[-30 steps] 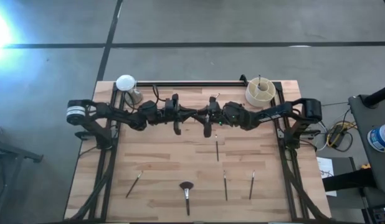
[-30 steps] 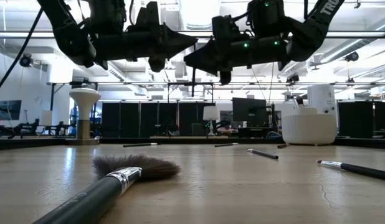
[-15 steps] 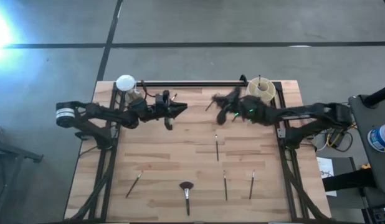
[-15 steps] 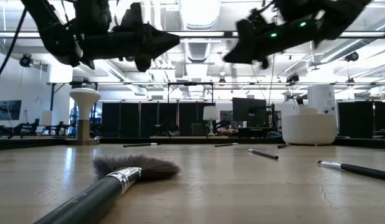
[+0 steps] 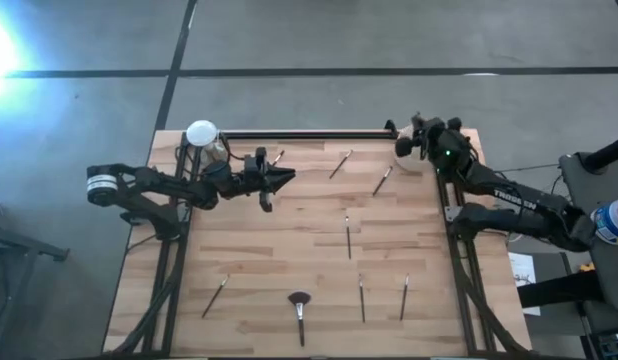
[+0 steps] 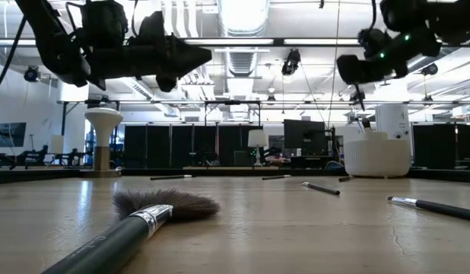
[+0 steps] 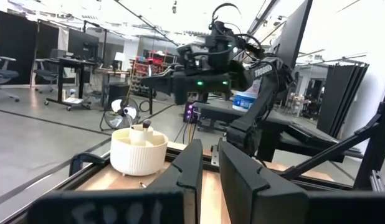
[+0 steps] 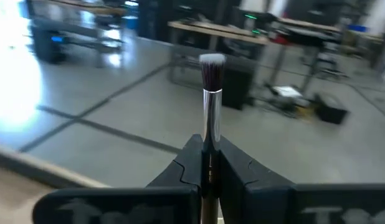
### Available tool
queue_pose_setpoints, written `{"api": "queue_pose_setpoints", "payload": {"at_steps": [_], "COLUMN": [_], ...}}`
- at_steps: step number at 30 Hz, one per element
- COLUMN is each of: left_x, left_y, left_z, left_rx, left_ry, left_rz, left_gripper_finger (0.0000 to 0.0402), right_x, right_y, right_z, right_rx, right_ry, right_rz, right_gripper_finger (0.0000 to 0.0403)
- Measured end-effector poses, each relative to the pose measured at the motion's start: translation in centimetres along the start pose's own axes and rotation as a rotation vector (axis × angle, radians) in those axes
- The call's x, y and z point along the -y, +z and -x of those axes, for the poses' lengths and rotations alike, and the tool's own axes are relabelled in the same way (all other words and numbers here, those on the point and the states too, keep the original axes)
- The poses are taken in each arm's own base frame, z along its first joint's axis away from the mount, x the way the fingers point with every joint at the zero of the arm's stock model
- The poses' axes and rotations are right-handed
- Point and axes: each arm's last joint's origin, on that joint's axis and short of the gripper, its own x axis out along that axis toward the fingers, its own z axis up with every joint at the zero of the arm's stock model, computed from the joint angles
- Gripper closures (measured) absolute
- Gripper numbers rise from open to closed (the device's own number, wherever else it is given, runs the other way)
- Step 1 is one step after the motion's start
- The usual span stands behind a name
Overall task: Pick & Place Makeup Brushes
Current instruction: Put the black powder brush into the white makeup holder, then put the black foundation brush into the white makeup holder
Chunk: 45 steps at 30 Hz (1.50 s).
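Your right gripper [image 8: 209, 163] is up at about one o'clock over the table's back right corner, its jaws clamped on a makeup brush [image 8: 210, 99] whose silvery ferrule and small dark tip stand straight out past the fingers — in the high view that gripper [image 5: 404, 143] sits right above where the white ribbed cup [image 6: 377, 154] stands. Your left gripper [image 5: 285, 177] hangs at about eleven o'clock, above the wood and pointing toward table centre; its jaws stand a narrow slit apart with nothing between them. The other brushes lie flat on the table [image 5: 289, 255]: three slanted ones along the back, one at the centre [image 5: 348, 237], and along the near edge a thin one at seven [image 5: 215, 296], the wide fluffy brush [image 5: 299, 315] at six, and two more at five [image 5: 362, 298] [image 5: 404, 297]. A white lamp-like stand [image 5: 202, 134] sits at the back left corner.
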Motion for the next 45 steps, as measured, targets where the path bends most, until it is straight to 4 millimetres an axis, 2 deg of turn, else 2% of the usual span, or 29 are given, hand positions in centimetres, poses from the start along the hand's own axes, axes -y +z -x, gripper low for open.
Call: {"api": "queue_pose_setpoints", "payload": {"at_steps": [6,13,26,30,33,39,45], "left_x": [0.0,-0.1,-0.1,-0.1,-0.1,-0.1,-0.1], "left_y": [-0.2,-0.5,-0.5,-0.5,-0.5,-0.5,-0.5], "left_z": [0.0,0.2,0.2,0.2,0.2,0.2,0.2], "left_rx": [-0.017,-0.034,-0.040,-0.039,-0.040,-0.039,-0.038], "left_ry": [0.005,0.009,0.010,0.010,0.010,0.010,0.010], "left_rz": [-0.003,-0.013,-0.013,-0.013,-0.013,-0.013,-0.011], "left_gripper_finger": [0.0353,0.0353,0.0353,0.0353,0.0353,0.0353,0.0353], "right_x": [1.4,0.9,0.1,0.0,0.0,0.1,0.3], "right_y": [-0.7,-1.6,-5.2,-5.7,-5.7,-5.0,-3.1], "right_z": [-1.8,-3.0,-5.6,-5.9,-5.8,-5.8,-5.5], "right_rx": [-0.031,-0.070,-0.195,-0.218,-0.227,-0.239,-0.296], "right_ry": [-0.106,-0.149,-0.236,-0.242,-0.242,-0.244,-0.242], "right_rz": [0.005,0.010,0.059,0.044,0.044,0.022,0.033], "right_gripper_finger": [0.0386,0.0386,0.0386,0.0358,0.0339,0.0328,0.0331]}}
